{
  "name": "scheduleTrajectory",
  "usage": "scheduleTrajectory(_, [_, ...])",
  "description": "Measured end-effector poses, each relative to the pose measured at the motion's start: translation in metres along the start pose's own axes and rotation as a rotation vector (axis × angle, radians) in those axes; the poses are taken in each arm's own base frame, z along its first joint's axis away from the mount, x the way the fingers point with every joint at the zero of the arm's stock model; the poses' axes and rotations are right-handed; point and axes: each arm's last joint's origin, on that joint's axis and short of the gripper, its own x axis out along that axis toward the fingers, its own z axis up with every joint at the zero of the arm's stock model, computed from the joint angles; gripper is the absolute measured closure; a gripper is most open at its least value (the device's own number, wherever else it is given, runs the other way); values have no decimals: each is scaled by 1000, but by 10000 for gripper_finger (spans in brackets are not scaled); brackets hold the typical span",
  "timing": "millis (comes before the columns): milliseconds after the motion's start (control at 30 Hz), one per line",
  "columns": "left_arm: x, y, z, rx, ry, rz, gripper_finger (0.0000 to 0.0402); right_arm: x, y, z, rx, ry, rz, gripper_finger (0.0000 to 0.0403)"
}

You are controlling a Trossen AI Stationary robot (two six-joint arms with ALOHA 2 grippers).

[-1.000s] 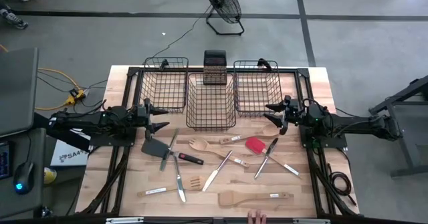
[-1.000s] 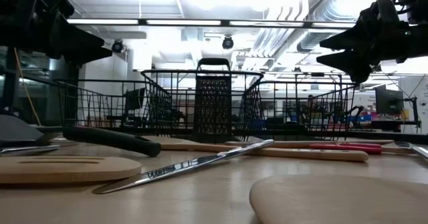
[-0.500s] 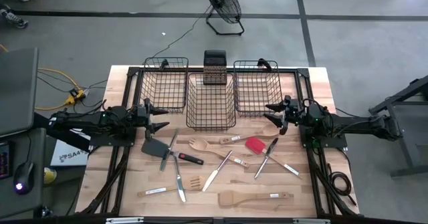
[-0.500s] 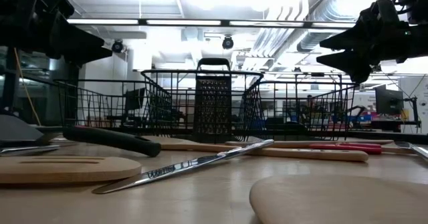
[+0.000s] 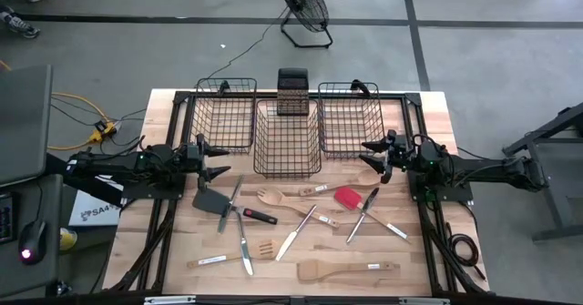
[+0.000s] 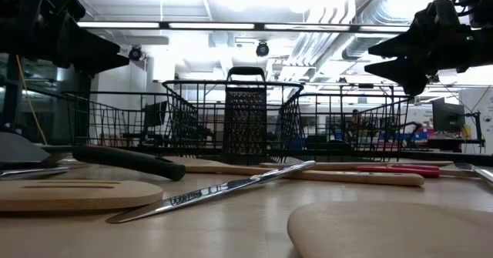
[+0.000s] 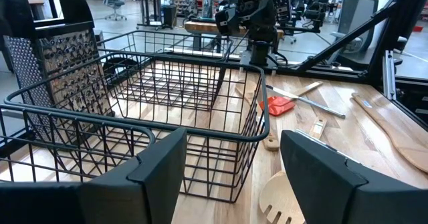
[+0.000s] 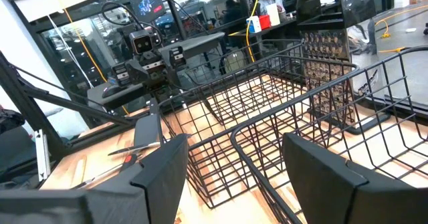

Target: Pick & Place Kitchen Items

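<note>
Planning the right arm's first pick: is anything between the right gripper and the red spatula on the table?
Nothing visible blocks it. The right gripper hangs open above the table, and the red spatula lies flat on the bare wood just in front of it. Only the silver metal cutlery crosses its handle end, not the red blade.

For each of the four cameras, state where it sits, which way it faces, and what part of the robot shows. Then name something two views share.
High: overhead, facing straight down on the table; both arms, left gripper, right gripper.
Low: tabletop height, facing the baskets; both grippers hang above, jaws open.
Left wrist: on the left arm, looking past its own jaws across the middle basket at the right arm.
Right wrist: mirror case, facing the left arm.
Shared: the grater shows in both wrist views.
</note>
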Motion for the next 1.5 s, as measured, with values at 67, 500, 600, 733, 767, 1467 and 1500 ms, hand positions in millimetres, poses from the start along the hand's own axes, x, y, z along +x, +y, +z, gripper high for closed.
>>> scheduleTrajectory(67, [0, 0, 0, 0, 0, 0, 165, 0, 0, 0, 0, 0, 0, 167])
scheduleTrajectory(500, [0, 0, 0, 0, 0, 0, 165, 0, 0, 0, 3, -2, -4, 167])
scheduleTrajectory(600, [0, 0, 0, 0, -1, 0, 165, 0, 0, 0, 2, -2, -5, 167])
scheduleTrajectory(733, [0, 0, 0, 0, -1, 0, 165, 0, 0, 0, 0, -4, -11, 167])
scheduleTrajectory(767, [0, 0, 0, 0, 0, 0, 165, 0, 0, 0, 0, -3, -11, 167])
scheduleTrajectory(1467, [0, 0, 0, 0, 0, 0, 165, 5, 15, 31, -12, 211, -80, 167])
scheduleTrajectory(1500, [0, 0, 0, 0, -1, 0, 165, 5, 17, 33, -16, 231, -77, 167])
